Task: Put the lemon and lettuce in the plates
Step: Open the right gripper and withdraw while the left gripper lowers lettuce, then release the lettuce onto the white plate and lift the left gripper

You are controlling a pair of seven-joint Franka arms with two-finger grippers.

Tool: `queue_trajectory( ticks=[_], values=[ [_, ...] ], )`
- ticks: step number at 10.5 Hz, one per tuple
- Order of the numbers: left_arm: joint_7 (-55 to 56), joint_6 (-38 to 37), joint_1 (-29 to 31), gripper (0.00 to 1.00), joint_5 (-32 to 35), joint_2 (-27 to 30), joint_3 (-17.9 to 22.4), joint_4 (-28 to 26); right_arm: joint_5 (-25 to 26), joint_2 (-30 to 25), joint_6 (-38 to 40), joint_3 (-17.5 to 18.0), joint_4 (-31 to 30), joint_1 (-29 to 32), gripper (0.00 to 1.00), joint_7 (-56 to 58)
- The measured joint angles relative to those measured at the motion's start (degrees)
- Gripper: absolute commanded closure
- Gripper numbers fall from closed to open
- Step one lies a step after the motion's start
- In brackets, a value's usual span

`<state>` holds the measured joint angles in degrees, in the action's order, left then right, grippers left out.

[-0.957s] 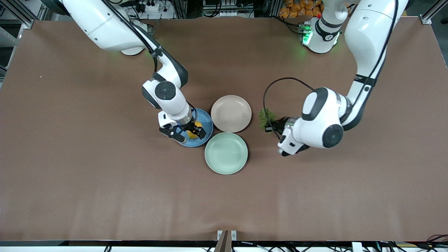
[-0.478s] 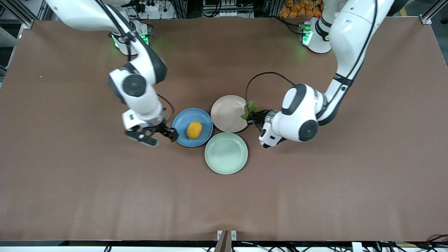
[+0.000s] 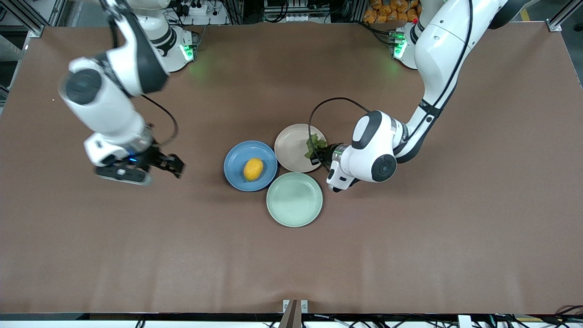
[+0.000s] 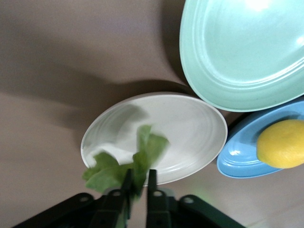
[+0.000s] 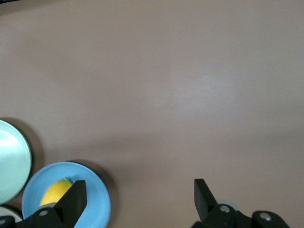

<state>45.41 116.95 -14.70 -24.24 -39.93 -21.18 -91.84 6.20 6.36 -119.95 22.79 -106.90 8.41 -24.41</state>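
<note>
**Over the beige plate, lettuce leaving our grasp**

Over the beige plate [image 3: 294, 148], our left gripper [image 4: 137, 187] is parting its jaws to release the lettuce [image 4: 126, 164]. The lemon [image 3: 253, 169] lies in the blue plate [image 3: 237, 159]. Our right gripper [image 5: 137, 197] hangs over bare table [image 3: 136, 237], jaws released.

A yellow lemon [image 3: 253, 169] sits on a blue plate [image 3: 237, 160], beside a beige-pink plate [image 3: 291, 146] and a pale mint-green plate [image 3: 294, 199], all plain and unpatterned, on a brown table [image 3: 410, 237]. Green lettuce [image 3: 314, 146] hangs over the beige-pink plate's rim. Both arms are white with dark grey joints, their grippers, left [image 3: 320, 156] and right [image 3: 175, 165], black.
</note>
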Motion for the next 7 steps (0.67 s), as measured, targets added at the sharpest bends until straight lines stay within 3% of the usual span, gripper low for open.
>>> queue_trajectory(
  ticks=[4,7],
  values=[
    [4.53,2.45,-2.94,0.0,0.1,-0.34,0.09,0.23,-1.19,-4.87,9.32,-4.86,1.77,2.02,0.0,13.76],
    [3.17,1.15,0.33,0.0,5.77,0.96,0.56,1.41,-1.42,-6.08,14.51,-9.81,5.05,2.28,0.0,21.87]
  ],
)
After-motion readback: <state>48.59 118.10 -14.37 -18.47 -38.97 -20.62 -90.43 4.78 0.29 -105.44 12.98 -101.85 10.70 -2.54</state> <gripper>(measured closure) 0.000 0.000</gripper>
